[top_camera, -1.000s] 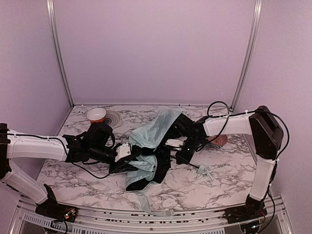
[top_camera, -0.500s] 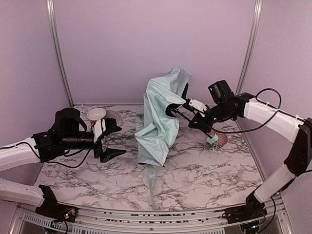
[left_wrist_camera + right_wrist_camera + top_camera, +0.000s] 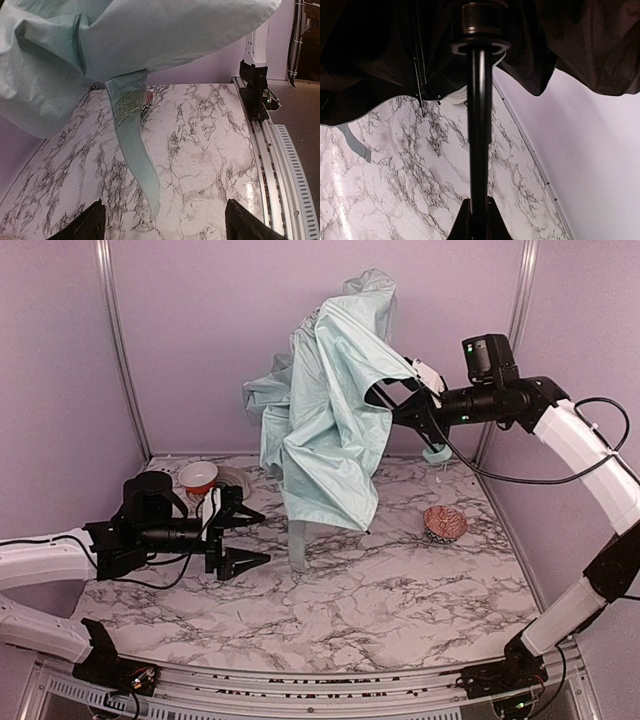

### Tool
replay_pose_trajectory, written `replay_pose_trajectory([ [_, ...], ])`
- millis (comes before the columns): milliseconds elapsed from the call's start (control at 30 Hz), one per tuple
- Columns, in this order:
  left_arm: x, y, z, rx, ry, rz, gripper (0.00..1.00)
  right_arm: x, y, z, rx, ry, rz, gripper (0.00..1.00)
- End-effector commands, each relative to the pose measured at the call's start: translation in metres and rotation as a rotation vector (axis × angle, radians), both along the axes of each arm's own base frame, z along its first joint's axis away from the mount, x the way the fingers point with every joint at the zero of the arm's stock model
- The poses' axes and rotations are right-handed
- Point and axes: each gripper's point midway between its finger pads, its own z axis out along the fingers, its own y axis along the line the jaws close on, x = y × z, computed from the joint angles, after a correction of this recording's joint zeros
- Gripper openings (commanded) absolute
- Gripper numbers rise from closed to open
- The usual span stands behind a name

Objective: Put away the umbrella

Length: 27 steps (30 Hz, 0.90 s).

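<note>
The umbrella (image 3: 325, 410) hangs high over the back middle of the table, its pale mint-green canopy drooping half open, a long fabric strap (image 3: 297, 545) dangling above the tabletop. My right gripper (image 3: 412, 405) is shut on its black shaft (image 3: 479, 125), with the small pale green handle (image 3: 435, 453) just below the grip. The right wrist view shows the canopy's dark underside (image 3: 380, 55) overhead. My left gripper (image 3: 240, 537) is open and empty, well above the table left of the strap. The left wrist view shows the canopy (image 3: 100, 45) and strap (image 3: 135, 150) ahead.
A pink patterned bowl lies on the marble table (image 3: 400, 600) at the right. A white bowl (image 3: 199, 476) and a white round plate (image 3: 233, 481) sit at the back left. Lilac walls enclose the cell.
My right arm has lifted the umbrella from just above the table to high in the air. My left gripper has risen and opened wider at the left.
</note>
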Motion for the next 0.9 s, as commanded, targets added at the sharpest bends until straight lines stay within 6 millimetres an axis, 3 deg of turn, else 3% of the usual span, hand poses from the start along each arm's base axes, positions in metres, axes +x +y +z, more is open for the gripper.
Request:
replay_pose_trajectory([
  [0, 0.0, -0.024, 0.022, -0.146, 0.002, 0.002, 0.84, -0.003, 0.009, 0.033, 0.069, -0.041, 0.045, 0.0],
  [133, -0.002, -0.039, 0.019, -0.194, 0.001, 0.012, 0.86, -0.003, 0.009, 0.04, 0.088, -0.046, 0.042, 0.0],
  [267, 0.011, -0.048, -0.007, -0.138, -0.007, 0.07, 0.84, -0.008, 0.009, 0.048, 0.103, -0.06, 0.051, 0.0],
  [433, 0.026, -0.048, -0.02, -0.107, -0.033, 0.135, 0.81, -0.015, 0.008, 0.054, 0.114, -0.065, 0.067, 0.0],
  [600, 0.027, -0.042, -0.022, -0.125, -0.033, 0.152, 0.79, -0.019, 0.006, 0.053, 0.105, -0.069, 0.069, 0.0],
  [700, 0.025, -0.049, -0.035, -0.116, 0.028, 0.104, 0.8, -0.02, 0.007, 0.052, 0.108, -0.061, 0.079, 0.0],
  [867, 0.015, -0.065, -0.042, -0.12, 0.11, 0.023, 0.67, -0.023, 0.007, 0.054, 0.116, -0.062, 0.086, 0.0],
])
